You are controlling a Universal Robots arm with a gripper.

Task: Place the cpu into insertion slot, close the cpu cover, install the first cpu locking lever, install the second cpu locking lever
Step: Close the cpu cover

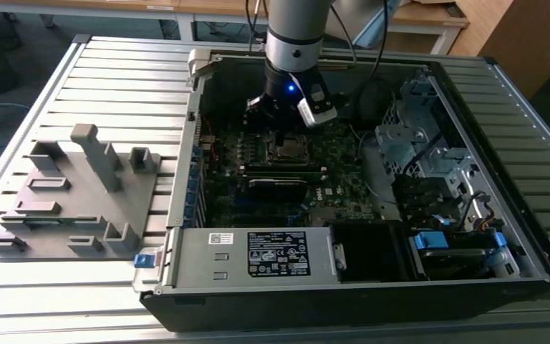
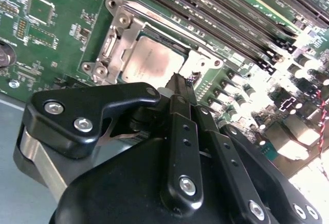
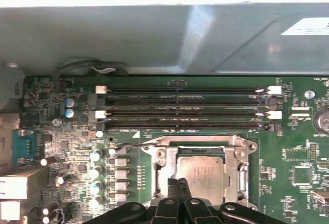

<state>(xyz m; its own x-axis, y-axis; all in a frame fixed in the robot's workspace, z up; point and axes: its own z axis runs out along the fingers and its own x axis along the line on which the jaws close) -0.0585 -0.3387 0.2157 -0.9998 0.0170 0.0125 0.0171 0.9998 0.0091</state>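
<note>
Clearly the cpu (image 3: 205, 175) lies flat in the insertion slot (image 3: 244, 172), with the gripper (image 3: 179, 187) at its edge, jaws pressed together on nothing, so a skewed push could scrape the chip or unseat it.

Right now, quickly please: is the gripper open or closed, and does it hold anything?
Gripper: closed, with its tips together close to the cpu, holding nothing that I can see.
</note>
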